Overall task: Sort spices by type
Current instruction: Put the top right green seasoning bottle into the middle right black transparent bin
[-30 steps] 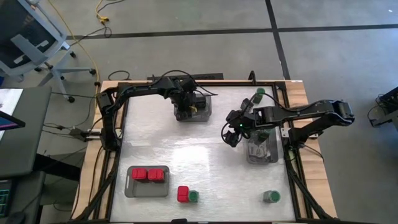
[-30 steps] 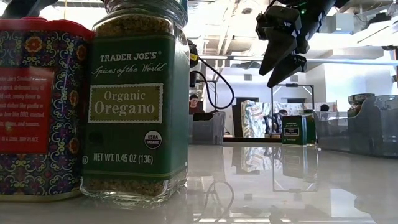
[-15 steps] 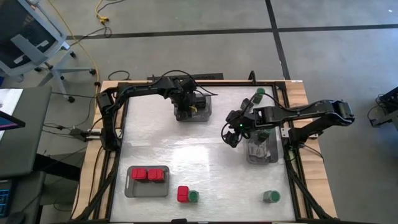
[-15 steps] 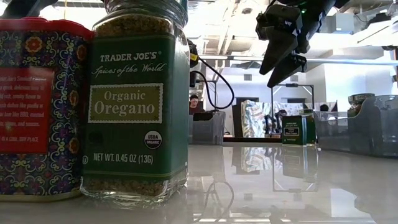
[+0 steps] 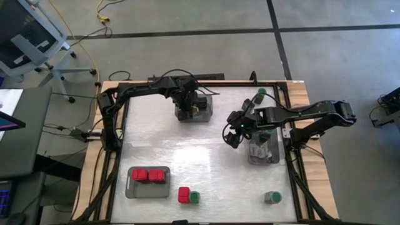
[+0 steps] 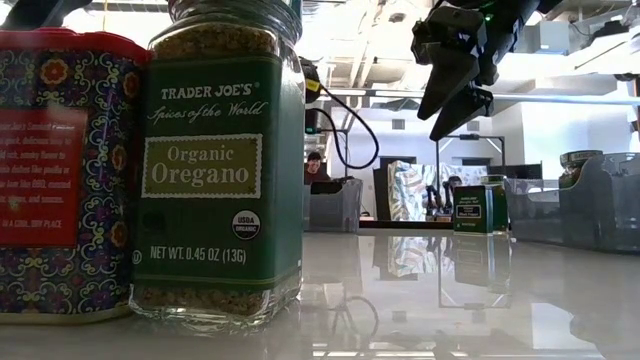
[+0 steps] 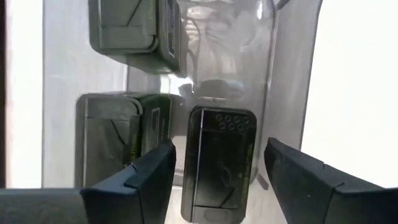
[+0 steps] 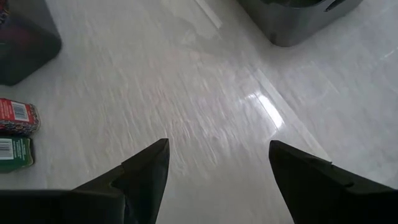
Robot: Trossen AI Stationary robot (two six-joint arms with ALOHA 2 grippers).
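Black spice container (image 7: 219, 163) stands in the grey tray (image 7: 287, 93) between my left tool's (image 7: 217, 180) parted fingers, so I should lift straight up without touching its neighbours.

This is a robotics lab or research workspace. In the high view, a wood-edged table (image 5: 302, 94) with a black frame stands on a bare grey concrete floor (image 5: 187, 44) crossed by dark seams. A yellow cable (image 5: 94, 50) trails over the floor at upper left, near the wheeled base of an office chair (image 5: 37, 44). Part of a desk with a screen (image 5: 9, 119) shows at the left edge. The low view looks into an open hall with exposed ceiling ducts (image 6: 370, 40), and a seated person (image 6: 314, 167) in the background, centre.
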